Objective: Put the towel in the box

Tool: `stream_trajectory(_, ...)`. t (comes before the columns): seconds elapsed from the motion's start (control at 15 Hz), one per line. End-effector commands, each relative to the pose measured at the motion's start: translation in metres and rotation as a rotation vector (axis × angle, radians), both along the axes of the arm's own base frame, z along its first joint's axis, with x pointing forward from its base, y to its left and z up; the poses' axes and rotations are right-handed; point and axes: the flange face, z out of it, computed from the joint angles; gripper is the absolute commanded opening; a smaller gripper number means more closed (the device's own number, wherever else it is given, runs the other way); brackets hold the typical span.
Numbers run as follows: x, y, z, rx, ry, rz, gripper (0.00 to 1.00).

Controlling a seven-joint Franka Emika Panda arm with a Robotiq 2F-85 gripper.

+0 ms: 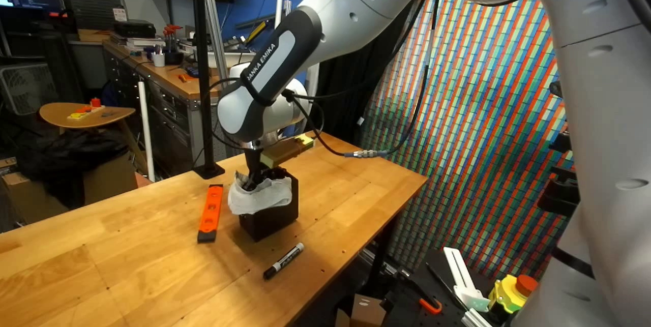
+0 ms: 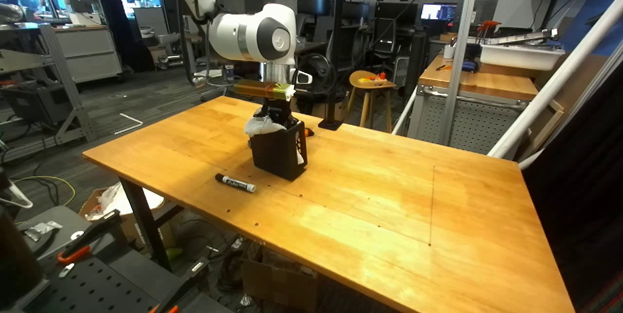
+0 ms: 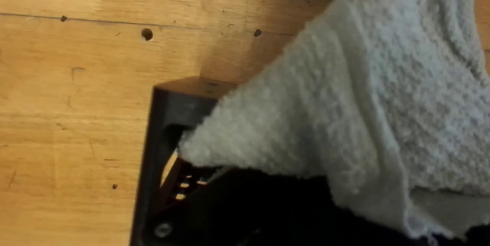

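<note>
- A wooden table (image 1: 127, 266) is giving the work a flat, steady base, with a workbench (image 1: 170, 79) standing off to the far left
- The black box (image 1: 277, 221) is standing upright on it, probably so that its mouth is facing up to receive things
- The towel (image 1: 262, 198) is lying rumpled over that mouth and drooping outside, so it is seemingly resting only partly inside
- The gripper (image 1: 259, 177) is pointing down at the mouth, presumably for packing or releasing cloth; towel and box are hiding its tips, leaving me unable to tell whether it is gripping anything
- In an exterior view, an orange level (image 1: 210, 210) is lying left of the box and a marker (image 1: 284, 261) on its near side, 2 things sitting apart from it
- The drooping part is likely needing a push inward
</note>
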Motion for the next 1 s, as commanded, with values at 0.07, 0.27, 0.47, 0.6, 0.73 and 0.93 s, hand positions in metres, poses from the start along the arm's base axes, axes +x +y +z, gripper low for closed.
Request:
stream_trajectory(0.07,-0.026,-0.003,0.001,0.06,0.008,-0.019,0.01)
stream_trajectory(0.27,-0.032,0.006,0.023,0.051,-0.007,0.015,0.01)
stream_trajectory(0.47,-0.034,0.023,0.052,0.039,-0.037,0.061,0.01)
stream_trajectory(0.6,-0.034,0.033,0.075,0.032,-0.069,0.086,0.02)
stream_trajectory(0.73,-0.035,0.045,0.099,0.023,-0.103,0.115,0.02)
stream_trajectory(0.93,-0.039,0.066,0.127,0.012,-0.149,0.17,0.01)
